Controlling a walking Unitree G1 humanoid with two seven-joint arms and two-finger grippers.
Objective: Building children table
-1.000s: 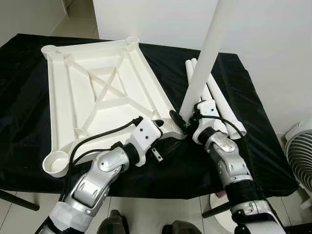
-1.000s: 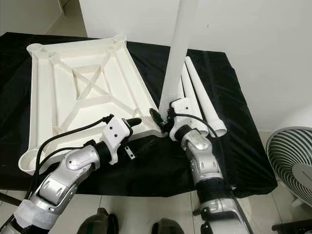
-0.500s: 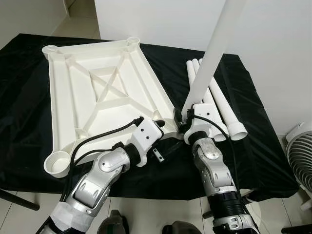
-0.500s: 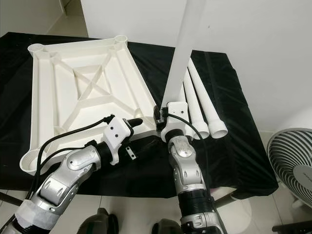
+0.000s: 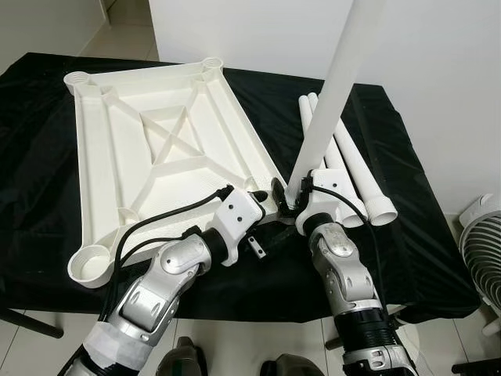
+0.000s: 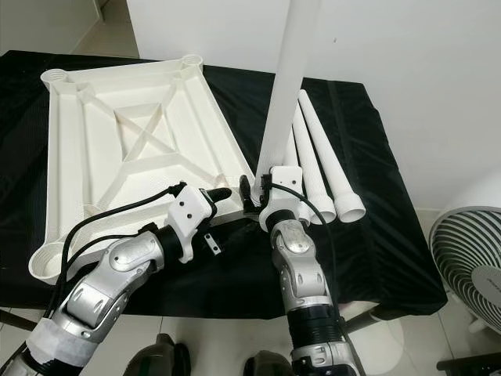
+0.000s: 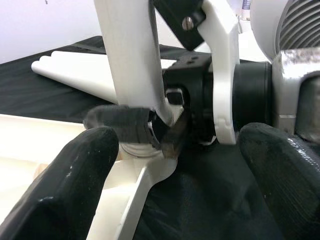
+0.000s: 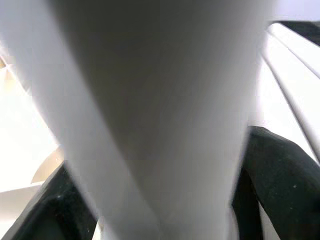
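A white table top (image 5: 156, 149) lies upside down on the black-covered table (image 5: 47, 180). My right gripper (image 5: 291, 196) is shut on a long white leg (image 5: 333, 94) and holds it nearly upright. The leg's lower end sits at the top's near right corner socket (image 5: 258, 188). In the right wrist view the leg (image 8: 160, 100) runs between the black fingers (image 8: 280, 170). My left gripper (image 5: 270, 211) is open just in front of that corner. In the left wrist view its fingers (image 7: 75, 175) stand wide apart either side of the corner and the leg's (image 7: 130, 60) foot.
Three spare white legs (image 5: 352, 168) lie side by side on the cloth right of the top. A white fan (image 5: 481, 251) stands on the floor at the far right. A white wall (image 5: 258, 31) rises behind the table. The cloth's near edge hangs just under my arms.
My right arm has turned its gripper a little, keeping the leg's lower end at the near right corner socket. The left arm has barely moved.
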